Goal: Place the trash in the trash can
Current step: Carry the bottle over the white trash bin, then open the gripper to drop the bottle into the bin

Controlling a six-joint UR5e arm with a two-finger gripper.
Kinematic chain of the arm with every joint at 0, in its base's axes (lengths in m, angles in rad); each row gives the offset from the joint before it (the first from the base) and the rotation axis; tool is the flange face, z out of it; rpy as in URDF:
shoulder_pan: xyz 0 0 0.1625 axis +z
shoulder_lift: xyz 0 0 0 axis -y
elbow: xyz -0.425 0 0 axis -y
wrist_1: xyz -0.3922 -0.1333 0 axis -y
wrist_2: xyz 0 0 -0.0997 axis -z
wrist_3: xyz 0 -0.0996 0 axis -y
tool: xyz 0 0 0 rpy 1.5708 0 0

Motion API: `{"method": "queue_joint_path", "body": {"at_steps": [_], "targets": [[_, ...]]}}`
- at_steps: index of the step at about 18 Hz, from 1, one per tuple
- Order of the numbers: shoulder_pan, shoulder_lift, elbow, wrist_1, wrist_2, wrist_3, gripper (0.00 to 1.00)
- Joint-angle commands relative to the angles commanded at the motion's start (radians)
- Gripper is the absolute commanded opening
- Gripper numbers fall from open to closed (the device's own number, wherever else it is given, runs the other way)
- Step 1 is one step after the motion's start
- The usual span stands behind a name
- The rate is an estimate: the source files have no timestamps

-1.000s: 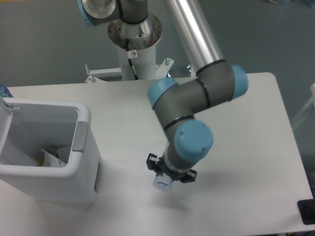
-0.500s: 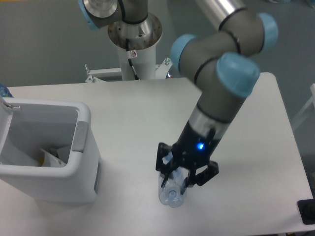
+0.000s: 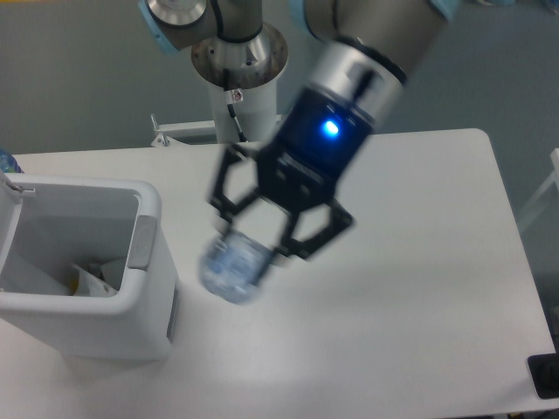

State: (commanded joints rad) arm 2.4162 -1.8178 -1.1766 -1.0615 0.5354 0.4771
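Observation:
My gripper (image 3: 249, 240) is raised high above the table, close to the camera and blurred by motion. It is shut on a clear plastic water bottle (image 3: 231, 269), whose base faces the camera. The bottle hangs just right of the trash can (image 3: 148, 288), a boxy white bin with a grey inside and a grey tab (image 3: 142, 242) on its right rim. Inside the bin lies a pale wrinkly wrapper (image 3: 92, 277), partly hidden by the bin's wall.
The arm's white pedestal (image 3: 238, 83) stands at the table's far edge. A black object (image 3: 546, 377) sits at the front right corner. A blue item (image 3: 7, 161) peeks in at the far left edge.
The gripper has lifted the bottle off the table and carried it up and left toward the trash can. It looms much larger in view now.

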Motion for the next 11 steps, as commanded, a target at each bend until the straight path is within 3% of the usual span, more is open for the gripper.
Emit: {"method": "queue_joint_path", "body": {"at_steps": [3, 6, 8, 11], "targets": [[-0.078, 0.003, -0.027, 0.043, 0.0, 0.002, 0.11], [-0.118, 0.018, -0.118, 0.127, 0.002, 0.006, 0.12], [-0.137, 0.031, -0.165, 0.15, 0.002, 0.011, 0.13], [-0.138, 0.045, -0.201, 0.15, 0.002, 0.025, 0.25]]}}
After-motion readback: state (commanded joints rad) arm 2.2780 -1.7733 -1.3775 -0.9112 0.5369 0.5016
